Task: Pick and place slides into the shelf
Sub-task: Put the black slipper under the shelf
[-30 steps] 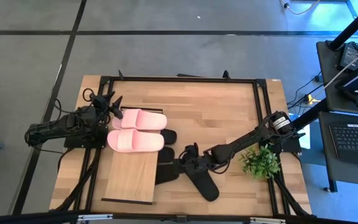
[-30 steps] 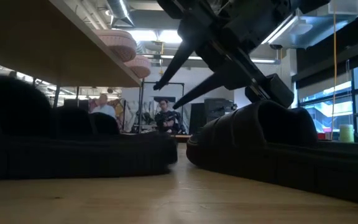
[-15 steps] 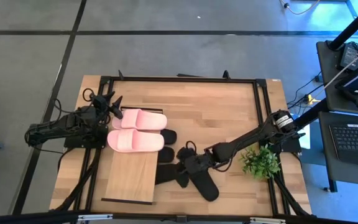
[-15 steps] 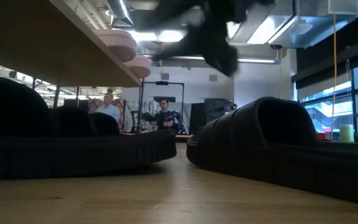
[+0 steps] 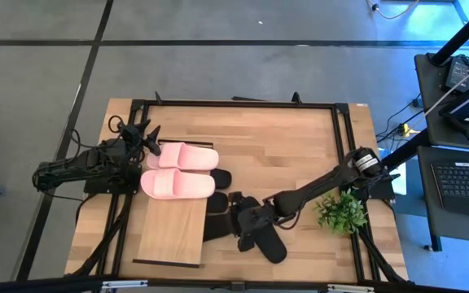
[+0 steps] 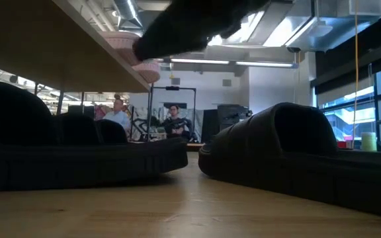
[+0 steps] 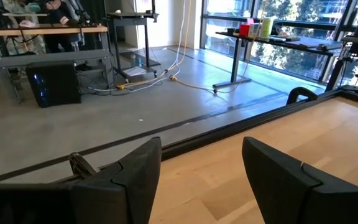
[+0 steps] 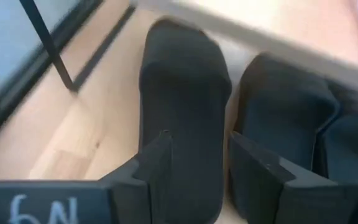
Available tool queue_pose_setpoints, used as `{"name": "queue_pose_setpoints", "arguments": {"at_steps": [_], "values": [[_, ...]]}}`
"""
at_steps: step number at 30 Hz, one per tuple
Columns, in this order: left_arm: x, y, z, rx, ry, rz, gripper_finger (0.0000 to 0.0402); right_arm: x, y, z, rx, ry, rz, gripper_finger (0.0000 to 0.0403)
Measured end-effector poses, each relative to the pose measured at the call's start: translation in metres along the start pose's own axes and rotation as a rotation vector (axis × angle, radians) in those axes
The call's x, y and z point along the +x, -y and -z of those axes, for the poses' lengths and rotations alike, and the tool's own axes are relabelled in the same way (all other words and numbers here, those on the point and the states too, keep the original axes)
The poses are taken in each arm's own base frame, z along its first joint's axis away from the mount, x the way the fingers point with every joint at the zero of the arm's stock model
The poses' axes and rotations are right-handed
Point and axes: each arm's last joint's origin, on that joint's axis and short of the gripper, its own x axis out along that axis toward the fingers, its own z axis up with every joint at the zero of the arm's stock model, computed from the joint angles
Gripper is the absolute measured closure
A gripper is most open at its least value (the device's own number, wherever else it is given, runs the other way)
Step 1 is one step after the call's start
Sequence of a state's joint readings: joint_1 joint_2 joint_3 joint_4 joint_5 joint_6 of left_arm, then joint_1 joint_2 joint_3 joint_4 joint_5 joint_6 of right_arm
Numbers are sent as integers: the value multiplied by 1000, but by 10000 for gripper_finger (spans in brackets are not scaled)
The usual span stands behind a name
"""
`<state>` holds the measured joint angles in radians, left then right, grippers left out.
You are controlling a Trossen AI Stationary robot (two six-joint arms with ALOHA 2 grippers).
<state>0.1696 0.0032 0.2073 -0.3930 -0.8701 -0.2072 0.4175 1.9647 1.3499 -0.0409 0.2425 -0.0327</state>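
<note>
Two pale pink slides (image 5: 179, 169) lie side by side on the far end of the shelf's light-wood plank top (image 5: 169, 232). Several black slides lie on the table at the shelf's right edge, partly under the plank (image 5: 218, 203). One more black slide (image 5: 269, 242) lies loose to their right. My right gripper (image 5: 241, 232) is open and well above the black slide nearest the table's near edge (image 8: 182, 93). Its fingers are up above that slide; they do not touch it. My left gripper (image 5: 149, 138) is open and empty at the shelf's far left corner.
A small green plant (image 5: 340, 213) stands at the table's right side, beside my right arm. The shelf's thin black leg (image 8: 48, 43) stands close to the slide under my right gripper. Bare tabletop (image 5: 275, 146) lies at the far middle and right. People sit in the room behind the table (image 6: 174, 122).
My right gripper has risen a little and turned, and stays open. The loose black slide has kept its place on the table.
</note>
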Motion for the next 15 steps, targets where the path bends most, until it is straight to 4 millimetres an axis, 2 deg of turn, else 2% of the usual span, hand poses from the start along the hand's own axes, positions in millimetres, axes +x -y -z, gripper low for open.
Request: {"name": "queue_pose_setpoints", "arguments": {"at_steps": [5,12,15], "values": [[0,0,0,0,0,0,185,16,-6,14,-8,-47,-15,249],[0,0,0,0,0,0,185,20,-22,17,48,-37,-85,249],[0,0,0,0,0,0,185,27,-30,12,47,-66,-88,249]]}}
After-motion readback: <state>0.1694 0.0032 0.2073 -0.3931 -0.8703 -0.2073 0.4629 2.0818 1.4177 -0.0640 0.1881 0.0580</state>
